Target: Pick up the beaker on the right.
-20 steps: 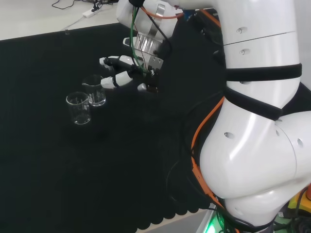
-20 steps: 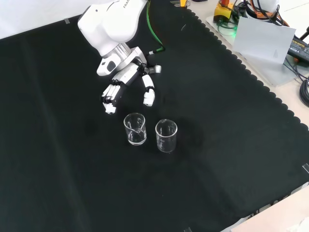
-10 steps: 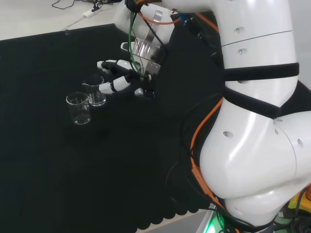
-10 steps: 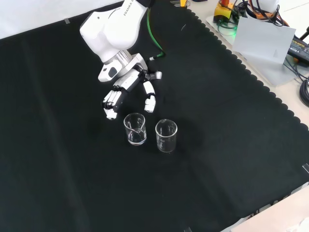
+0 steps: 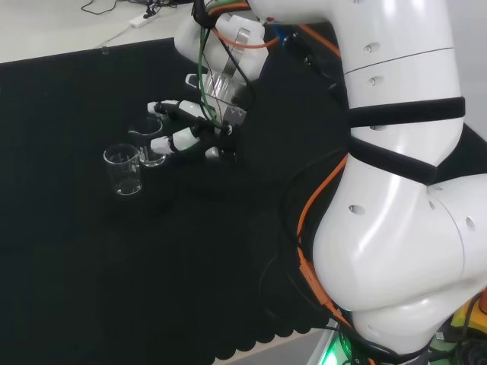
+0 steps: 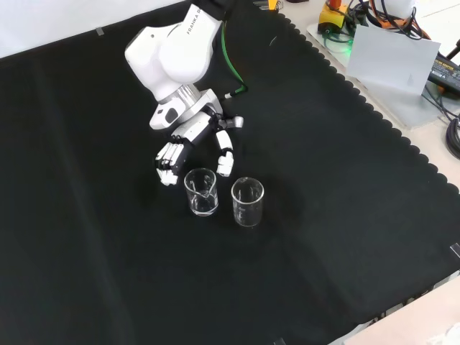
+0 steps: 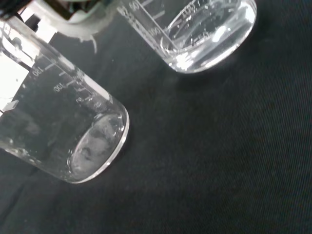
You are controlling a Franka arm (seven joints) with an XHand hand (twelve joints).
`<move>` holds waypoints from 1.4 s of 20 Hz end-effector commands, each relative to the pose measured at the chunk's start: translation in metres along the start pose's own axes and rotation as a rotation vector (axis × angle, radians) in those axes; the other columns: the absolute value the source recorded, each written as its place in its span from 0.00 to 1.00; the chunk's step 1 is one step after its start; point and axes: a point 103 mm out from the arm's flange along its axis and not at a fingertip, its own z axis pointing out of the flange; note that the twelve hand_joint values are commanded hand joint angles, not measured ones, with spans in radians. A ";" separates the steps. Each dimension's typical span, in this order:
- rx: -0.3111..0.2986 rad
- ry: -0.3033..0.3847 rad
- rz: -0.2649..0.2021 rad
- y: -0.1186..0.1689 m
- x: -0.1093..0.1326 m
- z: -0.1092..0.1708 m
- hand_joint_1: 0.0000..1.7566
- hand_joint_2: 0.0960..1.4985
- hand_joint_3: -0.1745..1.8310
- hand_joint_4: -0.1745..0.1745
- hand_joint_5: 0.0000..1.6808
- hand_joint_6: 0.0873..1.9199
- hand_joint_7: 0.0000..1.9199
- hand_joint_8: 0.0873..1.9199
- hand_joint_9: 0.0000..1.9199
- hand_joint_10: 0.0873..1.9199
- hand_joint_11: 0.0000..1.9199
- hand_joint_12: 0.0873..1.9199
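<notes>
**Hand spread at the first beaker, nothing held**

From my station I see two clear glass beakers standing upright on the black cloth (image 6: pixel 345 215), close together but not touching. In the front view they sit side by side: one beaker (image 6: pixel 201 192) on the left with a pouring spout, the other beaker (image 6: pixel 247 202) on the right. In the head view the same pair lines up differently, with the spouted beaker (image 5: pixel 151 143) nearer the arm and the other beaker (image 5: pixel 123 169) to its left and closer to the camera.

The hand (image 6: pixel 188 136) comes down from the white arm link (image 6: pixel 172 54) and hangs just above and behind the spouted beaker in the front view. Its fingers (image 6: pixel 168 155) are spread and only gently bent, the thumb (image 6: pixel 225 152) apart from them, closed on nothing. In the head view the fingertips (image 5: pixel 162 144) reach the rim of the spouted beaker; I cannot tell if they touch it.

The wrist camera shows both beakers close up, graduation marks on their walls, bases resting on the cloth.
</notes>
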 end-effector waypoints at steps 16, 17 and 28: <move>-0.043 0.072 -0.037 0.021 -0.003 0.013 0.49 0.33 0.38 0.38 0.22 0.00 0.12 0.26 0.16 0.29 0.00 0.59; -0.044 0.075 -0.039 0.022 -0.002 0.014 0.49 0.33 0.38 0.38 0.23 0.00 0.12 0.26 0.16 0.29 0.00 0.60; -0.068 0.123 -0.067 0.028 -0.001 0.022 0.50 0.33 0.39 0.40 0.26 0.00 0.15 0.27 0.18 0.29 0.00 0.62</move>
